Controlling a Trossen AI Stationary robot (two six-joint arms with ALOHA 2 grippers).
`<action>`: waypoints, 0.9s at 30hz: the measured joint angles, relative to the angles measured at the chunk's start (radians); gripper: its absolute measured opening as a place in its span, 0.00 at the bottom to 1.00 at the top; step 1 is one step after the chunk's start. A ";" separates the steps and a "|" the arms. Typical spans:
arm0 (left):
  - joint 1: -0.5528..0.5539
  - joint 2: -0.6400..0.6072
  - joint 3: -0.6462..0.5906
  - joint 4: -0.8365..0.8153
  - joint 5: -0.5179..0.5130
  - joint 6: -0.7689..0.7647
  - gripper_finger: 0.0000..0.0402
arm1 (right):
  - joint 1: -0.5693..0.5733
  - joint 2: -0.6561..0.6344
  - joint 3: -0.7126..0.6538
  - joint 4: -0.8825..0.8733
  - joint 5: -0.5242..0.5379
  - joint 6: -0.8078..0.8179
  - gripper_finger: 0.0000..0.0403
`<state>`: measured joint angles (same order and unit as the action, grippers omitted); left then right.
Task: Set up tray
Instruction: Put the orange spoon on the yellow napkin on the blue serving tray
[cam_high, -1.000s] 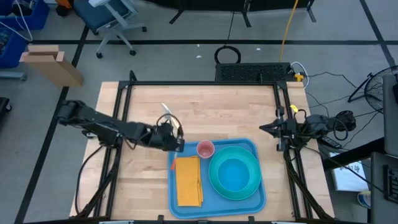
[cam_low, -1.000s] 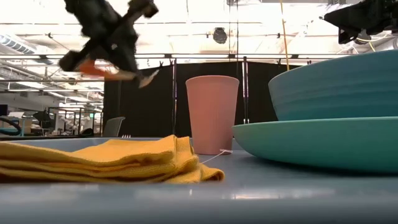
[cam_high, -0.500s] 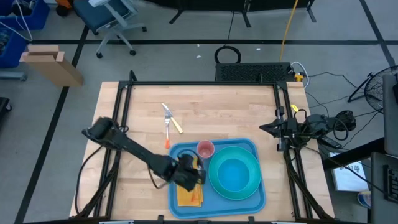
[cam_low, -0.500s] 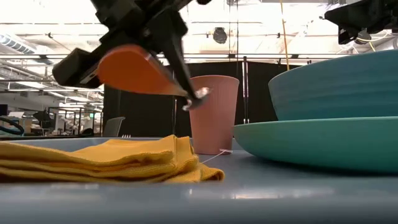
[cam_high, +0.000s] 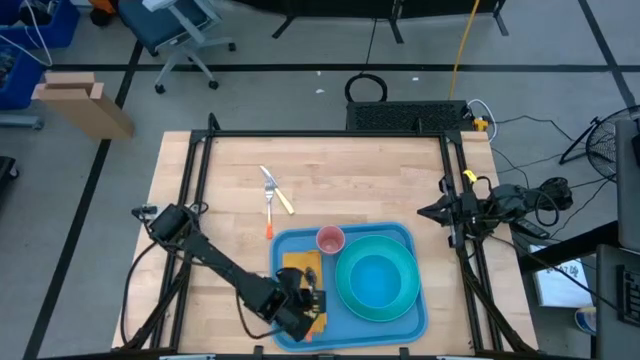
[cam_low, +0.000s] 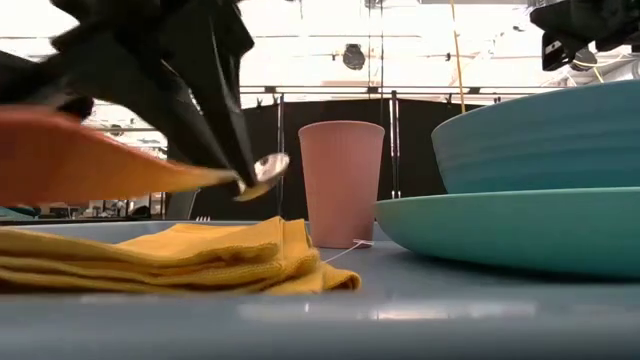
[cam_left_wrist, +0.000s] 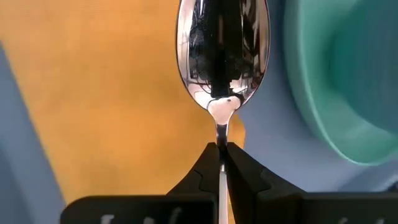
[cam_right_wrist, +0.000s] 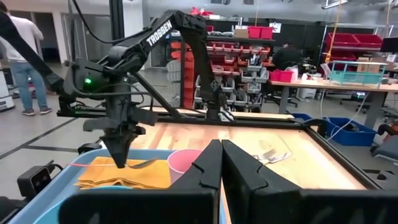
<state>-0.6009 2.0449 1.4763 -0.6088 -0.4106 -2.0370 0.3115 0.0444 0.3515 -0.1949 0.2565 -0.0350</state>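
Note:
The blue tray (cam_high: 403, 322) lies at the table's near edge. On it are a folded yellow napkin (cam_high: 297, 262), a pink cup (cam_high: 330, 240) and a teal bowl on a teal plate (cam_high: 377, 277). My left gripper (cam_high: 305, 300) hovers over the napkin (cam_left_wrist: 112, 106), shut on a spoon (cam_left_wrist: 222, 50) with an orange handle (cam_low: 90, 165). In the low view its bowl (cam_low: 264, 168) hangs just above the napkin (cam_low: 170, 255). My right gripper (cam_high: 425, 210) waits shut at the table's right edge, touching nothing. My left gripper (cam_left_wrist: 222, 146) pinches the spoon's thin metal neck (cam_left_wrist: 222, 130), just behind the bowl, between its two fingertips. The fingers (cam_low: 205, 95) come from above, pointing down. The spoon is lifted clear and lies about level, just above the napkin, with its orange handle toward the near side.
Two more utensils, one orange-handled (cam_high: 270, 222) and one yellow-handled (cam_high: 284, 201), lie on the bare wood beyond the tray. The cup (cam_low: 341, 182) stands just beyond the napkin's far end, and the plate (cam_low: 510, 228) is close on its right. A person (cam_right_wrist: 22, 68) stands in the room.
My left gripper has carried the spoon from the table beside the tray's far left corner toward the near edge, over the napkin, and lower. It has stayed shut on the spoon. In the low view the spoon has come nearer and down, close above the napkin.

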 joint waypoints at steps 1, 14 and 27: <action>0.008 0.000 0.000 -0.011 0.020 0.003 0.02 | 0.000 0.000 0.000 -0.001 0.000 -0.001 0.00; 0.103 0.000 -0.008 -0.040 0.084 0.127 0.04 | 0.000 0.000 0.000 -0.003 0.002 -0.007 0.00; 0.104 0.030 -0.011 -0.024 0.096 0.123 0.15 | 0.000 0.000 0.000 -0.005 0.001 -0.011 0.00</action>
<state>-0.4971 2.0746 1.4650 -0.6323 -0.3141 -1.9137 0.3115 0.0444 0.3511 -0.1999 0.2577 -0.0456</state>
